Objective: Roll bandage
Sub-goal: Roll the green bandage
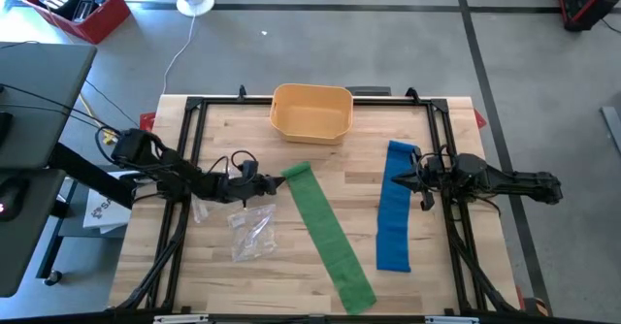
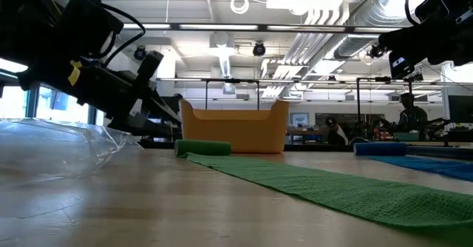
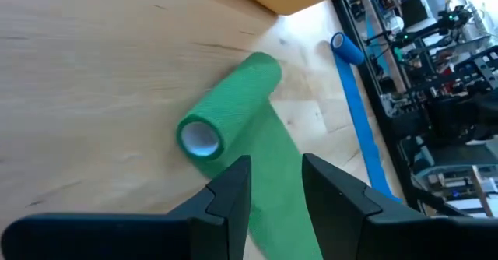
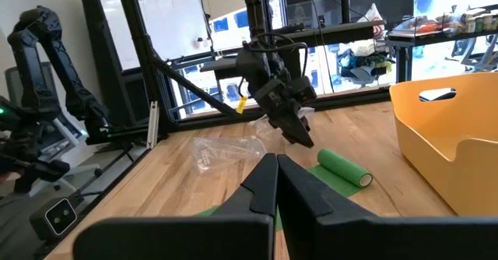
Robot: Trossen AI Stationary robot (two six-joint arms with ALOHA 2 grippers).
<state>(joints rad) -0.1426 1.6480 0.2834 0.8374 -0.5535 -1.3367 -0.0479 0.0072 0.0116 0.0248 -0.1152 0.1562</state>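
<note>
High view is showing the green bandage (image 1: pixel 328 234) lying as a long strip slanting across the wooden table (image 1: pixel 291 275), its rolled end (image 1: pixel 295 172) nearest the yellow basket (image 1: pixel 311 112); the left gripper (image 1: pixel 264 182) is sitting just beside that roll, so the rolling step looks to be in hand with most of the strip not yet wound; the next move probably calls for nudging or gripping the roll and turning it along the strip, keeping it square so the winding stays even; left wrist view is showing the left fingers (image 3: pixel 230 195) standing partly apart, holding nothing, poised near the roll without touching it; the right gripper (image 1: pixel 420 180) is waiting over the blue bandage (image 1: pixel 395 208), its fingers (image 4: pixel 268 184) pressed together and empty.
</note>
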